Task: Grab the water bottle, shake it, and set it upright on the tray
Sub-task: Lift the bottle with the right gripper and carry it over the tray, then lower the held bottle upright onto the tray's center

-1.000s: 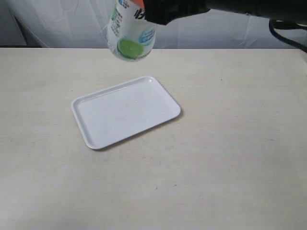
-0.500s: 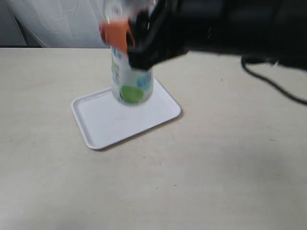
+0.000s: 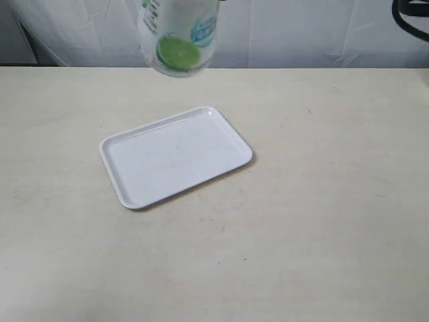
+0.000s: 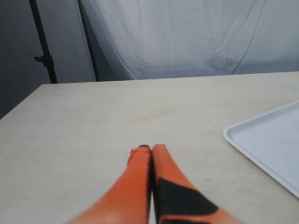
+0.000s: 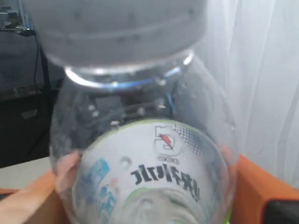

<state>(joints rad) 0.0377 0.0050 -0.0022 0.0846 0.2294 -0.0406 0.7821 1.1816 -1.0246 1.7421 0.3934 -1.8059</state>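
The water bottle hangs high above the table's far side, beyond the tray; only its lower part with the green and blue label shows, cut off by the top of the exterior view. The right wrist view is filled by the water bottle, with its white cap blurred. My right gripper is shut on it, an orange finger pressing each side. This gripper is out of the exterior view. My left gripper is shut and empty, low over bare table beside the tray.
A dark cable loops at the top right of the exterior view. White cloth hangs behind the table's far edge. A black stand pole rises off the table's far corner in the left wrist view.
The bottle swung down over the tray's far end half a second ago and has gone back up. The right arm has left the exterior view.
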